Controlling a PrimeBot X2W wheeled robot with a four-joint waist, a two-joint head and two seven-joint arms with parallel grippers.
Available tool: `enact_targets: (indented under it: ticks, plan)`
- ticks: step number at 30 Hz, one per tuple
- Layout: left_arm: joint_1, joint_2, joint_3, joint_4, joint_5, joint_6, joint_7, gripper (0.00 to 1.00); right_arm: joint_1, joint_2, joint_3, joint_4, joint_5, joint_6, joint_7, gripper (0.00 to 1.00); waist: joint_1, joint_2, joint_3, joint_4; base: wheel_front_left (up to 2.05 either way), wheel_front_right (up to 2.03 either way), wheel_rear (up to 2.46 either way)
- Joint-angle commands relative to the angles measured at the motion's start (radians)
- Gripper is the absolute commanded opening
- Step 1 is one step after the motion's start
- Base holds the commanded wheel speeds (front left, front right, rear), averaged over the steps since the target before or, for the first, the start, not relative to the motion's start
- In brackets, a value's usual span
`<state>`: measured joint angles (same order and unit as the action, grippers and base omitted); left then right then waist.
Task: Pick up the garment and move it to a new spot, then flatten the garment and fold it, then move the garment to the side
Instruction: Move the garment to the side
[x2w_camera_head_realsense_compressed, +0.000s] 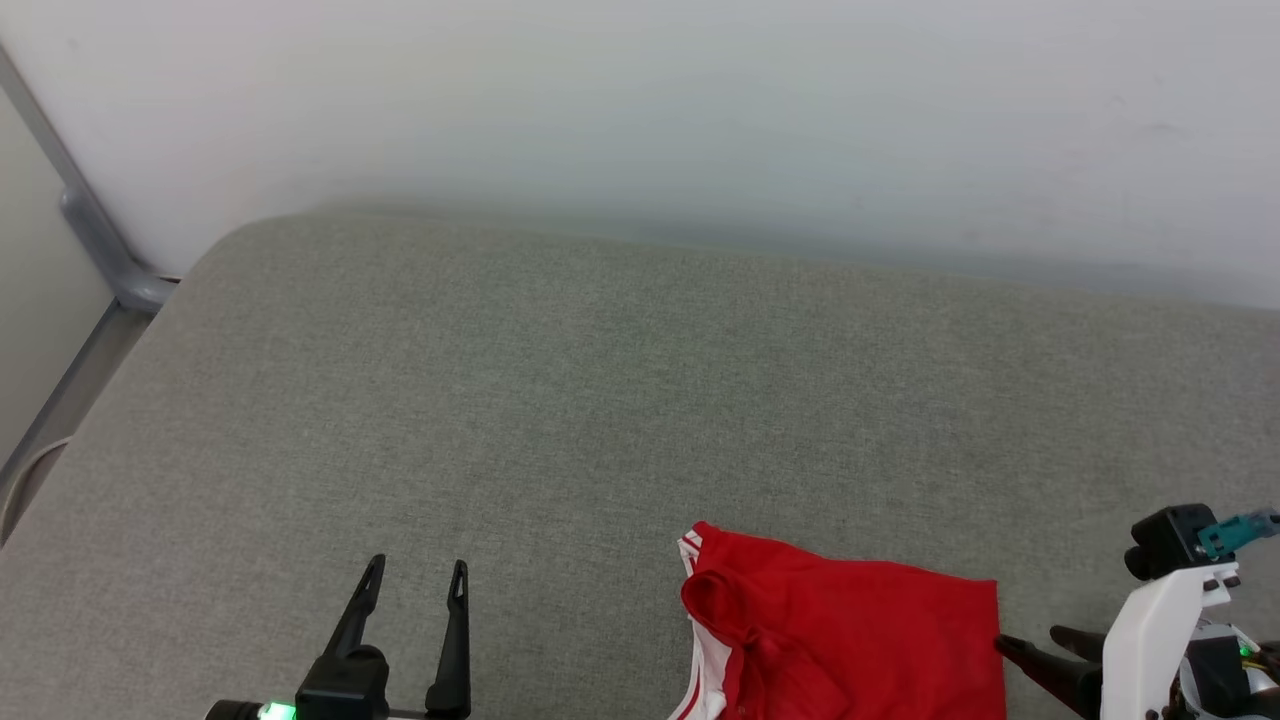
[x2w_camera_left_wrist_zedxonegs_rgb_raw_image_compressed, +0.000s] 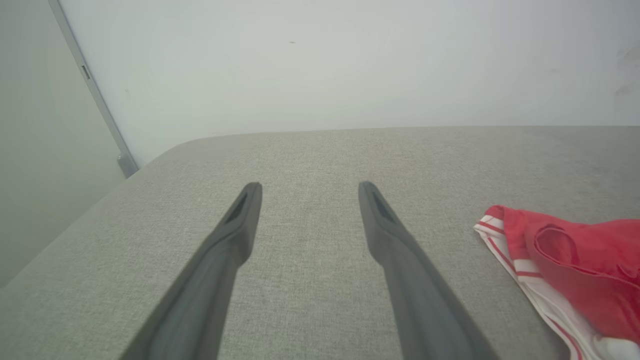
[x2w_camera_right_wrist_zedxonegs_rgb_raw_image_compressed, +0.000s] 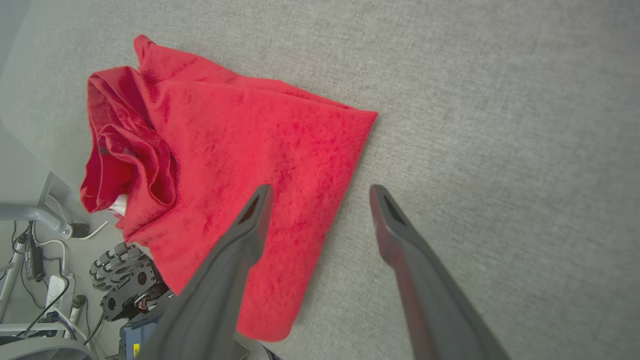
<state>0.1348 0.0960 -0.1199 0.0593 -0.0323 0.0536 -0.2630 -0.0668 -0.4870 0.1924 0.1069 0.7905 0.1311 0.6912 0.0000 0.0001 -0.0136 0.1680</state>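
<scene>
The right gripper (x2w_camera_right_wrist_zedxonegs_rgb_raw_image_compressed: 320, 192) stands spread wide and empty. One finger is over the garment (x2w_camera_right_wrist_zedxonegs_rgb_raw_image_compressed: 240, 140) and the other over the bare grey cushion (x2w_camera_right_wrist_zedxonegs_rgb_raw_image_compressed: 500, 125), with the cloth's straight edge between them. Best to sink straight down and pinch that edge, catching every layer. Beyond the fingertips, off to one side, the red cloth bunches into folds — a poor hold. The left gripper (x2w_camera_head_realsense_compressed: 417, 570), likewise spread and empty, has the garment off to its right.
</scene>
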Motion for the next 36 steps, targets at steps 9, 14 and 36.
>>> enact_targets:
  ticks: [9,14,36]
  plan:
    - [-0.062,-0.006,-0.014,-0.003,0.004,-0.007,-0.002,1.0,0.019,0.009,0.022,0.062,0.063,-0.001,0.013,1.0,0.0,-0.0001,0.092,0.047,0.0,0.0,0.0]
    - [-0.084,-0.009,-0.018,0.001,0.004,-0.009,-0.002,1.0,0.004,0.03,0.086,0.116,0.084,-0.001,-0.001,1.0,0.0,-0.0001,0.127,0.058,0.0,0.0,0.0]
    - [-0.07,-0.02,-0.014,0.021,-0.004,-0.007,-0.002,1.0,-0.113,-0.078,0.225,0.122,0.062,-0.001,-0.268,0.0,0.0,-0.0001,0.089,-0.01,0.0,0.0,0.0]
